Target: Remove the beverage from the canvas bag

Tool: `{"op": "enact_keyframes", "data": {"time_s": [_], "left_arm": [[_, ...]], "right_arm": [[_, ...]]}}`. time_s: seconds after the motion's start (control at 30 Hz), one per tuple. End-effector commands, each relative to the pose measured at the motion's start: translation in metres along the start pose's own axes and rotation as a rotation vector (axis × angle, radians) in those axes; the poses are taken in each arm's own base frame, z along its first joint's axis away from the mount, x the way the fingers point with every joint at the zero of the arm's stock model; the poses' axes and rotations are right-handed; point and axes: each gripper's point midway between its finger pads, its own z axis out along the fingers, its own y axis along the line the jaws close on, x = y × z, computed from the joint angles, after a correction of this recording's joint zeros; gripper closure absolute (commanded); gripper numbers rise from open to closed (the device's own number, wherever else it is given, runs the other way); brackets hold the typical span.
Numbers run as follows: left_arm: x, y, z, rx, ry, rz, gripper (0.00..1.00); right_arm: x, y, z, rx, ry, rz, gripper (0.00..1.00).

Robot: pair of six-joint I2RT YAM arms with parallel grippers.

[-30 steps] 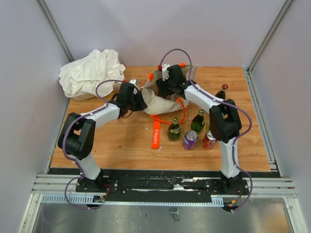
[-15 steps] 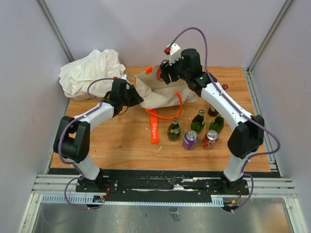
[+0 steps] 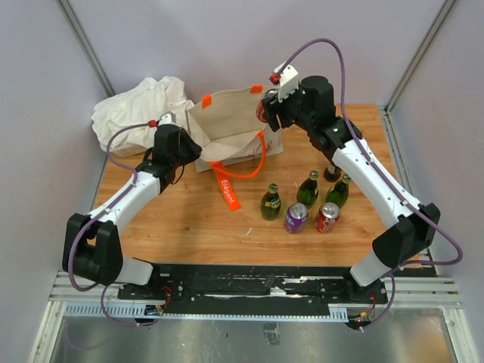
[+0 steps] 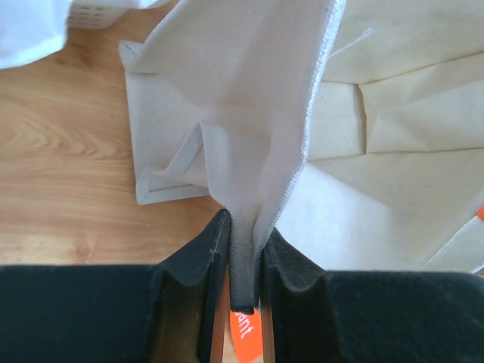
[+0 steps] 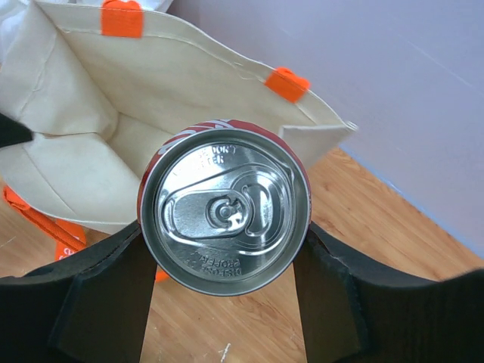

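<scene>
Right claw (image 5: 224, 274) clamps red can (image 5: 224, 215); left claw (image 4: 244, 265) pinches canvas bag (image 4: 253, 113).

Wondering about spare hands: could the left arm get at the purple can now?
Probably not: its claw is shut on the canvas bag's edge; nothing else blocks the purple can.

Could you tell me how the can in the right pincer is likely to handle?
The can is smooth round metal, gripped only at its sides by the right pincer, so it may slip. Its tab looks unopened: probably full and fairly heavy. On its side it would likely roll.
</scene>
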Motion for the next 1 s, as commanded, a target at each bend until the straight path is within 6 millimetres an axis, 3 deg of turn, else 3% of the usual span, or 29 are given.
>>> {"op": "enact_keyframes", "data": {"time_s": [0.0,0.2,0.43,0.83,0.97], "left_arm": [[-0.017,0.015,-0.013,-0.060,-0.084,-0.013,0.99],[-0.010,0.021,-0.020,-0.067,-0.078,-0.018,0.96],[0.003,0.021,-0.017,-0.048,-0.043,-0.037,0.87],[0.001,0.017,-0.019,-0.029,-0.041,-0.025,0.61],[-0.002,0.013,-0.021,-0.015,-0.045,-0.020,0.38]], "right_arm": [[-0.044,-0.023,-0.033,0.136,-0.140,-0.041,0.99],[-0.015,-0.032,-0.046,0.218,-0.077,0.000,0.99],[0.045,-0.020,-0.039,0.215,0.051,0.074,0.99],[0.133,0.006,-0.005,0.141,0.215,0.189,0.99],[0.164,0.013,0.010,0.124,0.271,0.210,0.99]]}}
